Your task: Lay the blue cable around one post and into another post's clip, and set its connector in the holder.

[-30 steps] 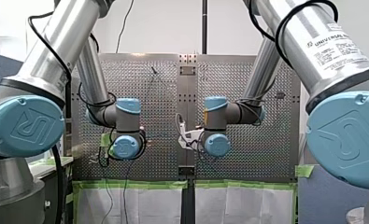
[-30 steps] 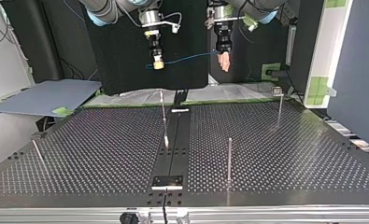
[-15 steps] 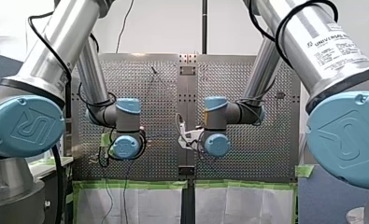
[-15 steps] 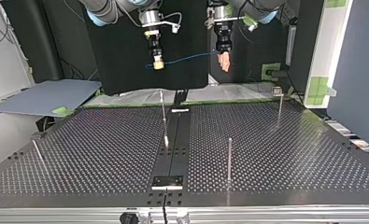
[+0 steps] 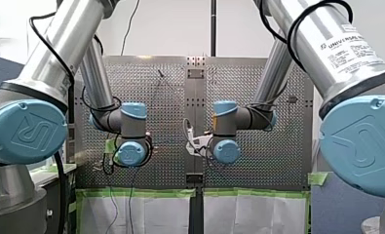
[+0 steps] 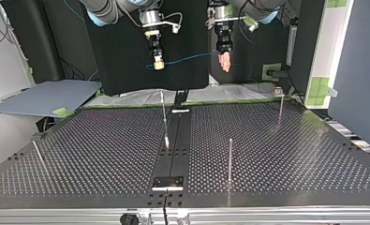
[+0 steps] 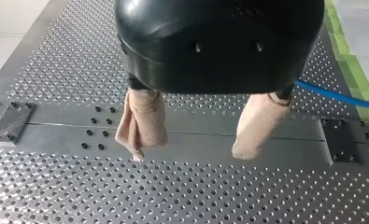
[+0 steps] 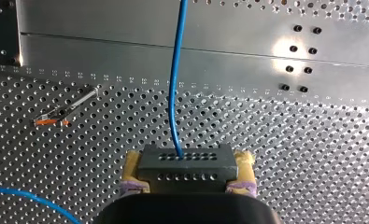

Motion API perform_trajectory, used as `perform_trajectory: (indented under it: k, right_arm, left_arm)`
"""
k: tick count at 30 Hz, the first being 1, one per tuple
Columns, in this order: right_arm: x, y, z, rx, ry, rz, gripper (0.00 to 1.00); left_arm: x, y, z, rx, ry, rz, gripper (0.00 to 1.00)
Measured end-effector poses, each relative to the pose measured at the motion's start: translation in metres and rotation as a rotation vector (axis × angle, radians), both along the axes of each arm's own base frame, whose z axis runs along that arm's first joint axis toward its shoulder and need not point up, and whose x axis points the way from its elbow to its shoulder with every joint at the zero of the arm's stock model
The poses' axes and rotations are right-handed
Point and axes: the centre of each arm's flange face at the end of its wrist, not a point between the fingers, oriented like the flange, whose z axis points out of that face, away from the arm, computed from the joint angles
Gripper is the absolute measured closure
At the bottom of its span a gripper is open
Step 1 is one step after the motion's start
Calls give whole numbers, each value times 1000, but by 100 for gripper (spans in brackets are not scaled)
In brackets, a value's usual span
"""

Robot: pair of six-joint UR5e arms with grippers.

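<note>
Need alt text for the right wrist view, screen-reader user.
My right gripper, yellow-padded, clamps a dark connector dotted with holes. Its blue cable runs straight ahead over the perforated table; a thin post with an orange end shows beside the cable.

The perforated desk [image 6: 290, 154] is split down its middle by a smooth strip [image 6: 172, 150] with few holes. On the strip sit a black plate [image 6: 168, 182] at the top view's near edge and a small plate [image 6: 180, 111] at the far end. Four rods stand on the desk: an upright post [image 6: 230, 159] right of the strip, a clip-topped post [image 6: 280, 110] further back, a thin post [image 6: 163, 110] beside the strip, and a leaning post [image 6: 37, 151] far left.
</note>
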Motion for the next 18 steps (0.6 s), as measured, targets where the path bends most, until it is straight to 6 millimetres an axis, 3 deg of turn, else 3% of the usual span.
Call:
perform_trajectory:
  k: [18]
  right_arm:
    - [0, 0, 0, 0, 1, 2, 100]
  left_arm:
    - [-4, 1, -4, 7, 18, -2, 0]
